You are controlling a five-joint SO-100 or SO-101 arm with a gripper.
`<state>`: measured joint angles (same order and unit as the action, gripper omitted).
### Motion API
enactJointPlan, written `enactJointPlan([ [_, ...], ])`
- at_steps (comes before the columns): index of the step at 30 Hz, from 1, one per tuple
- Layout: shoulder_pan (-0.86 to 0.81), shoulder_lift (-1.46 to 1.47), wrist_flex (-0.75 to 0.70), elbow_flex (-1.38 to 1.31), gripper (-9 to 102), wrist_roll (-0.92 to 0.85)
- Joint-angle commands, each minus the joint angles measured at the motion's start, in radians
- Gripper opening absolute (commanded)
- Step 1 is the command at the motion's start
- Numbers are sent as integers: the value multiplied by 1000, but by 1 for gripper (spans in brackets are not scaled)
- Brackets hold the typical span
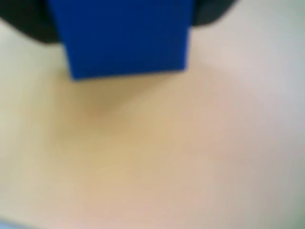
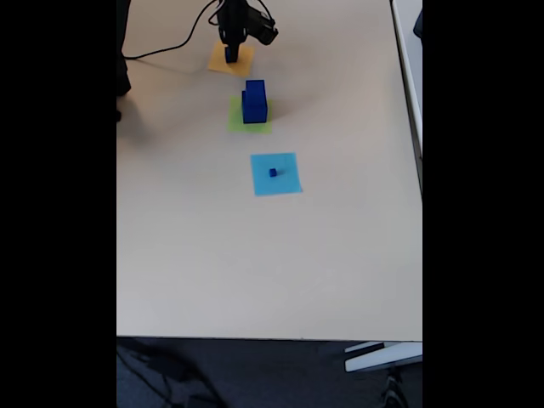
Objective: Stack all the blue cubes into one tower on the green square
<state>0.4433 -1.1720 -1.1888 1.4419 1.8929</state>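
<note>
Tool: seen in the fixed view over the orange-yellow square at the table's far end; a blue cube is gripped between its dark fingers, as the blurred wrist view shows.
Step in hand: the gripped cube is judged to be at pick-up, not yet carried to the stack.
Tower: two blue cubes are stacked on the green square, just nearer than the orange-yellow one.
Remaining: one tiny blue cube is left on the light-blue square.
Next move: a lift and a centred placing on the tower's top are called for.
Count: four blue cubes, three coloured squares, one table.
</note>
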Motion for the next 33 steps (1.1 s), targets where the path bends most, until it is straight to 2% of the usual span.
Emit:
enactJointPlan([
  [1, -28, -137, -12, -49, 0, -11],
  [8, -103, -244, -12, -37, 0, -104],
  [14, -224, -373, 49, 35, 0, -210],
  [16, -287, -408, 110, 61, 0, -311],
  [21, -394, -460, 126, 55, 0, -456],
  [27, -463, -480, 126, 63, 0, -528],
  [33, -474, -492, 103, 83, 0, -502],
])
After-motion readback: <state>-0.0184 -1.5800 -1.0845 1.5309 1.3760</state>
